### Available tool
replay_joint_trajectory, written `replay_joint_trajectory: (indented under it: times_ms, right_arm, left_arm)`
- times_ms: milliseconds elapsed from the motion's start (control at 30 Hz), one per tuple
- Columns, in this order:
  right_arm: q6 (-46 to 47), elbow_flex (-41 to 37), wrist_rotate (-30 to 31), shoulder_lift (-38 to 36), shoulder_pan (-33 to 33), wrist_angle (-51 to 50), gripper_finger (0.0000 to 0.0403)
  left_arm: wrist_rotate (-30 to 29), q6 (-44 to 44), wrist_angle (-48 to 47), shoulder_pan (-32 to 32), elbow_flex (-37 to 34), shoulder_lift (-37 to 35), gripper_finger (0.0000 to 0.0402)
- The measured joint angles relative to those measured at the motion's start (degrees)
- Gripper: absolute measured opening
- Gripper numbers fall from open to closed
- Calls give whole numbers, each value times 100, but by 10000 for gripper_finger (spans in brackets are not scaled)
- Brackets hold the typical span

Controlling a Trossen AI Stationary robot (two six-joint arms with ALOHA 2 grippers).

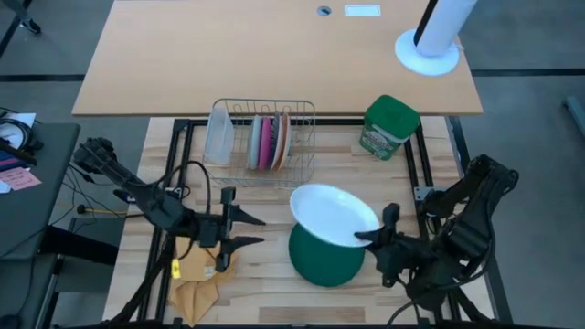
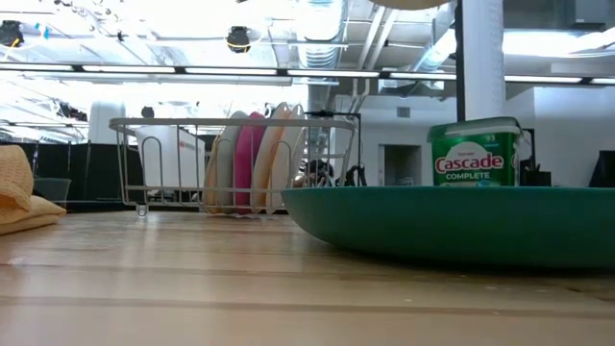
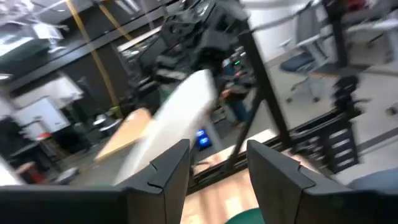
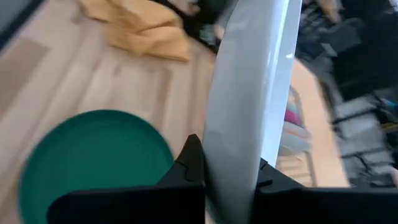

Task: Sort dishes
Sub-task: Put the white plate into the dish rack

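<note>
The right gripper (image 1: 370, 236) is clamped on the rim of a white plate (image 1: 333, 216), holding it lifted and tilted above the surface (image 1: 265, 292). In the right wrist view the plate (image 4: 252, 93) stands edge-on between the two fingers (image 4: 189, 163), which pinch its edge. Just below it a green bowl (image 1: 324, 256) lies face up on the wood, partly covered by the white one from above; in the low view its green base (image 2: 461, 223) rests flat on the surface.

The left gripper (image 1: 245, 230) hovers just left of the plate and the bowl, its fingers moderately apart and holding nothing.

Behind them a wire rack (image 1: 265, 139) holds small plates upright on edge: grey, pink (image 1: 266, 143) and patterned. A frosted container (image 1: 218, 135) leans at the rack's left end. A green canister (image 1: 390, 127) stands right of the rack. A yellow cloth (image 1: 199, 279) lies near the left gripper.
</note>
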Motion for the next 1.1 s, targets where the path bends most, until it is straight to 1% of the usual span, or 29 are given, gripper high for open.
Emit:
replay_joint_trajectory:
  times_ms: [100, 167, 267, 333, 400, 533, 633, 833, 967, 1100]
  right_arm:
    - [-505, 0, -567, 28, -89, 467, 28]
    - [-892, 1, -892, 81, -184, 839, 28]
    - [-1325, 0, -1249, 110, -202, 1158, 28]
    - [-1470, 0, -1483, 108, -244, 1279, 28]
    - [-1521, 4, -1657, 103, -275, 1440, 28]
    - [-1545, 4, -1797, 106, -320, 1506, 28]
    - [-1582, 4, -1947, 109, -408, 1710, 28]
    - [-1685, 4, -2482, 117, -602, 2019, 28]
    - [-1683, 4, -2496, 119, -651, 1998, 29]
    - [-1683, 4, -2496, 119, -652, 2011, 29]
  left_arm:
    - [-138, 126, 22, 83, 0, 109, 167]
    - [-102, 129, -37, 116, 0, 159, 180]
    - [226, 97, -210, 131, 0, 224, 200]
    - [472, 96, -255, 129, 0, 284, 211]
    - [579, 131, -249, 127, 0, 312, 218]
    - [998, 150, -369, 131, 2, 318, 224]
    - [1030, 267, -349, 129, 2, 368, 224]
    - [1010, 606, -69, 185, 2, 654, 224]
    - [1012, 841, -49, 225, 2, 800, 224]
    - [1098, 797, -44, 262, 2, 850, 214]
